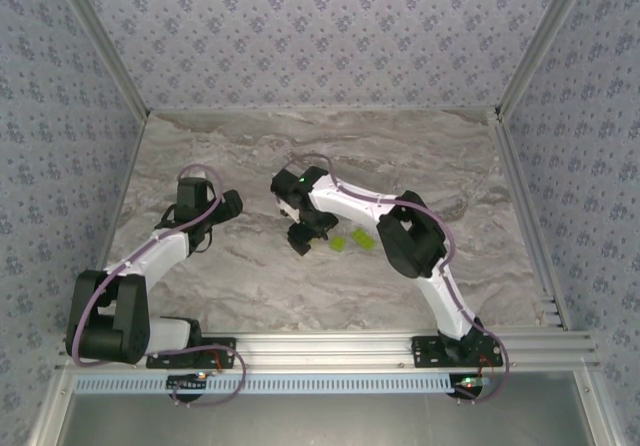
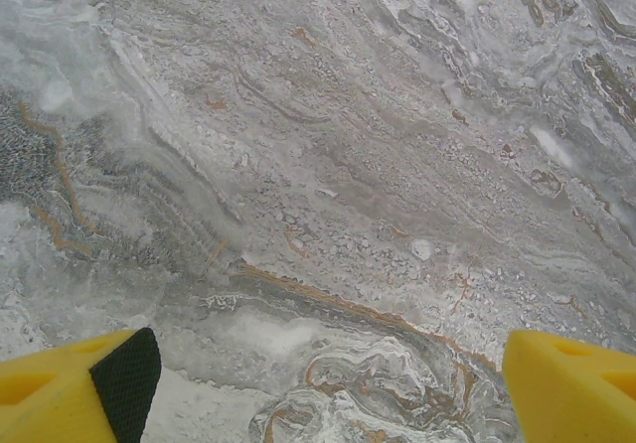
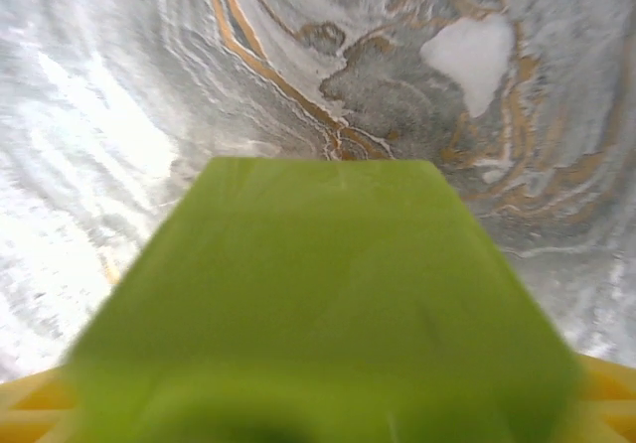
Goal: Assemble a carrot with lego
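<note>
Right pincer point(image 1: 302, 238) is seen at the centre of the top frame, a blurred lime-green plastic lego brick point(image 3: 318, 304) lodged between its yellow fingers point(image 3: 25, 403), clamped or loose cannot be told, two loose lime-green bricks point(image 1: 340, 242) laid just right of it, while the left pincer point(image 2: 323, 388) is held wide apart over the grey marbled tabletop point(image 2: 328, 165).

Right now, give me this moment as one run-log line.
left gripper: open over table | right gripper: lime-green brick between fingers, grip unclear | green bricks on table beside it
</note>
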Robot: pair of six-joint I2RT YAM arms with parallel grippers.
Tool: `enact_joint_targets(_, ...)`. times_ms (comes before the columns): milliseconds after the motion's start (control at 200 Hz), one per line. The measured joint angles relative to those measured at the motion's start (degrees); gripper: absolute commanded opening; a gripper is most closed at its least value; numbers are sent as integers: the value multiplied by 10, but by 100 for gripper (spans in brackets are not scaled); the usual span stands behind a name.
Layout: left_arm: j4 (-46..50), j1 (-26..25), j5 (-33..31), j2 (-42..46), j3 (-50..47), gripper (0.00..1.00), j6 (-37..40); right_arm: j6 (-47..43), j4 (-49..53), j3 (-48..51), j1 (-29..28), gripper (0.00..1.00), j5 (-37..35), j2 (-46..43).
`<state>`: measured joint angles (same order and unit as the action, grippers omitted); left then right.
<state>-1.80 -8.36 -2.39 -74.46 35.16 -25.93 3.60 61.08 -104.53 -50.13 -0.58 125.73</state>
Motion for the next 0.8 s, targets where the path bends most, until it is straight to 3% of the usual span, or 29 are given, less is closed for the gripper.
enact_joint_targets(360,0,0,0,0,0,91,0,11,-26,21,3,83,-20,-137)
enact_joint_targets(640,0,0,0,0,0,91,0,-4,-77,201,23,80,-38,-269)
enact_joint_targets(800,-2,0,0,0,0,91,0,-45,-104,287,25,79,-35,-278)
